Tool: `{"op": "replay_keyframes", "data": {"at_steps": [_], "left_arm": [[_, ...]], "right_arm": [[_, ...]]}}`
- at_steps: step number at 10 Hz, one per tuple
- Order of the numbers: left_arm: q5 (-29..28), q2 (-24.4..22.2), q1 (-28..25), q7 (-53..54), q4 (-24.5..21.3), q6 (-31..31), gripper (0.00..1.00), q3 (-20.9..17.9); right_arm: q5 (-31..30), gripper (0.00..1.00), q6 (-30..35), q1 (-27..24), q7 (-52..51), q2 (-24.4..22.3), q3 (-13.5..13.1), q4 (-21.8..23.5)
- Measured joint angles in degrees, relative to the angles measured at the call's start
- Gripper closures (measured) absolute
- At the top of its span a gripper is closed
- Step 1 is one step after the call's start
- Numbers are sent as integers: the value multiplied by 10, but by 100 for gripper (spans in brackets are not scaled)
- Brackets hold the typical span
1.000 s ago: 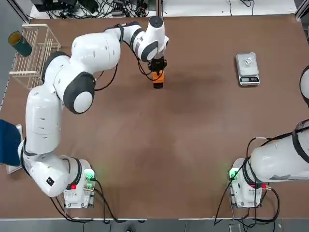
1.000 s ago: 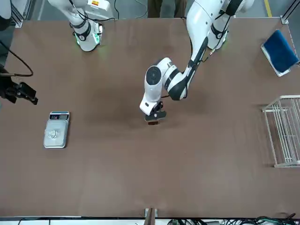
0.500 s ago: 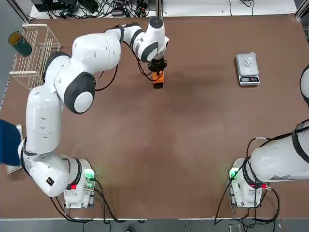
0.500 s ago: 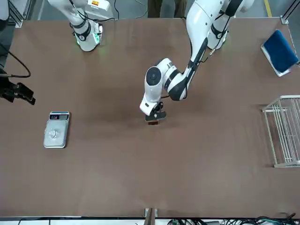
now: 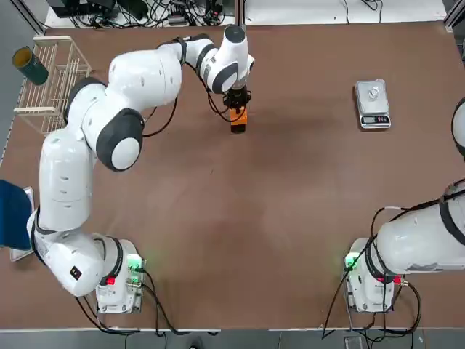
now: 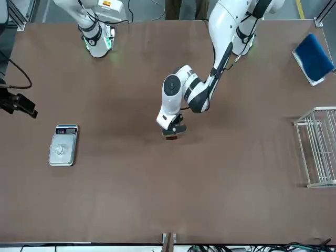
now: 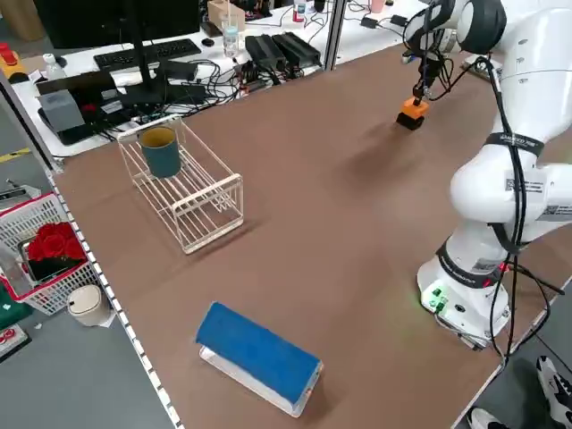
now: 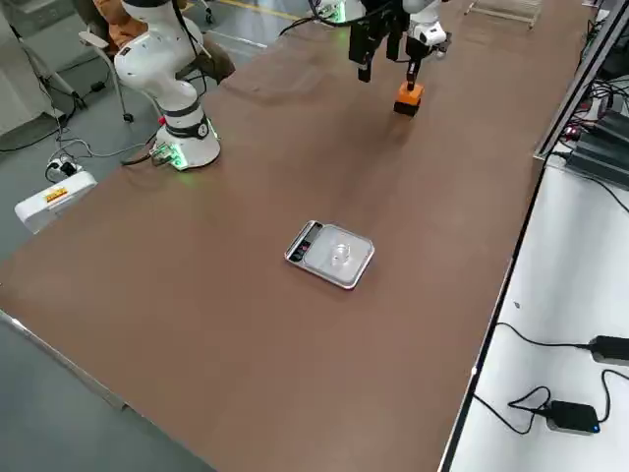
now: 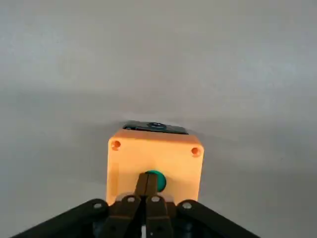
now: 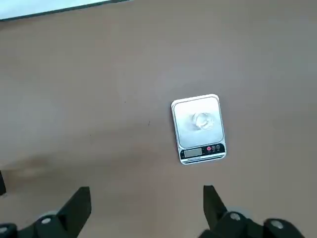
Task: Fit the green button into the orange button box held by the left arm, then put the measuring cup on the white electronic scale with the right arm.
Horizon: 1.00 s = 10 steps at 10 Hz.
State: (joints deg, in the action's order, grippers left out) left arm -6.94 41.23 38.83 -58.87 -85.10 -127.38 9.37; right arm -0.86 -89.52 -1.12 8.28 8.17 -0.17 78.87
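The orange button box [image 9: 154, 159] stands on the brown table, far centre [image 5: 238, 118]. The green button [image 9: 157, 181] sits in the hole in its top face. My left gripper [image 9: 147, 187] hangs straight over the box [image 6: 170, 135], shut, with its joined fingertips on the green cap. The white electronic scale [image 5: 372, 105] lies far right, and the clear measuring cup [image 5: 375, 92] stands on its plate [image 10: 202, 120]. My right gripper [image 10: 143, 208] hovers open and empty, high above the table and away from the scale [image 6: 63, 146], over the table's right half.
A wire rack [image 5: 52, 76] holding a teal cup [image 5: 30, 65] stands at the far left. A blue pad [image 5: 11, 214] lies at the left edge. Cables and power bricks lie on the bench beyond the table's far edge [image 7: 268, 54].
The right gripper has drifted slightly outward toward the table's right edge. The left gripper, box, scale and cup have not moved.
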Motion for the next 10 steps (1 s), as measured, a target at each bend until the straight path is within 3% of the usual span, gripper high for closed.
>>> {"op": "replay_keyframes", "data": {"at_steps": [10], "left_arm": [[-16, 5, 4, -12, 1, -3, 99, 0]], "right_arm": [[0, 0, 4, 4, 2, 1, -4, -2]]}}
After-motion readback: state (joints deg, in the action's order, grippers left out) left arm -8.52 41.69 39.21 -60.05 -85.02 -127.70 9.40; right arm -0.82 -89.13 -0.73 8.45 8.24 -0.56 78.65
